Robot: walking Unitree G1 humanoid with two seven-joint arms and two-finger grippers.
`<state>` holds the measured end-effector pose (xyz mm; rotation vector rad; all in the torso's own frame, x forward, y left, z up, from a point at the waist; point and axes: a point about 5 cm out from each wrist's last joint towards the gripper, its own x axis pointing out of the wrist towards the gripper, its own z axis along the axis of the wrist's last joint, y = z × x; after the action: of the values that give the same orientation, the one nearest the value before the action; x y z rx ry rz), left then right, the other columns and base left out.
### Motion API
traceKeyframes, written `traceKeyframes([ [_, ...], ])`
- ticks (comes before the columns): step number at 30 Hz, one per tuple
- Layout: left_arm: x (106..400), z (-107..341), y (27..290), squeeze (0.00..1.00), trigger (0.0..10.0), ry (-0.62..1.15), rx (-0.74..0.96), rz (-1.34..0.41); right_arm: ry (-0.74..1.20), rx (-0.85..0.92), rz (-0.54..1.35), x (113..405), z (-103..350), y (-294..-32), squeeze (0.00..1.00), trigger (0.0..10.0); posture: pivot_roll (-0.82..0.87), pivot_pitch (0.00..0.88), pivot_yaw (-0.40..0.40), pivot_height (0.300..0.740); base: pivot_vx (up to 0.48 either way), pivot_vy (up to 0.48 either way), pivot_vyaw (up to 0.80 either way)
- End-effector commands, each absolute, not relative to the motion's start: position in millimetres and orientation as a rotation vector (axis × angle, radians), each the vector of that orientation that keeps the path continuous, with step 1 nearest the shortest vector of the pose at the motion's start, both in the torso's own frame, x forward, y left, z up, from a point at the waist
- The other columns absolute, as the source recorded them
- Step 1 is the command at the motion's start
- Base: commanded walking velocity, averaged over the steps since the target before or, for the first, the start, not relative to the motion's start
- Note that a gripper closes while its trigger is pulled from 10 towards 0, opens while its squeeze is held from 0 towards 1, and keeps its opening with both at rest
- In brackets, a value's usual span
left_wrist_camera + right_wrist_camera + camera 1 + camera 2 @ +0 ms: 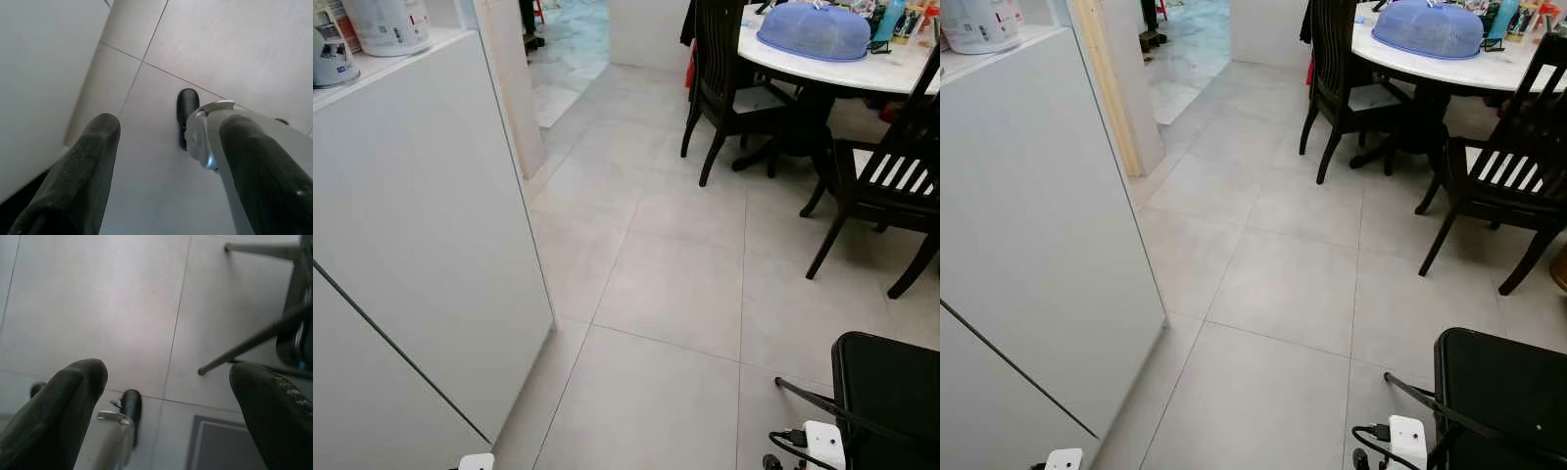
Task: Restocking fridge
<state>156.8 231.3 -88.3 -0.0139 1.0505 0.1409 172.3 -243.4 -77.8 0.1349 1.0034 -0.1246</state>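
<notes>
Cabinet (421, 245): white, closed, at nine o'clock; heavy, rigid, slick-faced; likely gripped at the door edge. Dining table (862, 69): one o'clock. Left gripper (166, 161), right gripper (166, 396): fingers spread, empty, over floor tiles (656, 294).

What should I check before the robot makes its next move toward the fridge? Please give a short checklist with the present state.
1. Left tool empty and open: ok, its fingers stand apart over bare floor.
2. Right tool empty and open: ok, nothing between its fingers.
3. Item to restock in hand: not ok, neither tool holds anything.
4. Fridge door open: cannot tell, no fridge is in view.
5. Floor ahead free: ok, bare tiles up to the dark chairs.
6. Black folding chair clear of the right arm: cannot tell, it stands close.
</notes>
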Motion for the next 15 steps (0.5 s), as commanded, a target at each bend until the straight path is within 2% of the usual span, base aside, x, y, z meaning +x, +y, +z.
traceKeyframes([
  [1,147.4,-92.2,232.0,0.0,10.0,1.091,-0.009,0.151,1.009,0.127,-0.116,176.4,-76.1,-243.3,0.0,10.0,0.03,0.0,-0.042,0.74,0.0,0.0,0.8],
  [15,155.2,-89.3,231.4,0.0,10.0,1.071,-0.016,0.156,1.016,0.133,-0.108,179.5,-74.9,-242.4,0.0,10.0,0.03,0.0,-0.04,0.74,0.0,0.0,0.8],
])
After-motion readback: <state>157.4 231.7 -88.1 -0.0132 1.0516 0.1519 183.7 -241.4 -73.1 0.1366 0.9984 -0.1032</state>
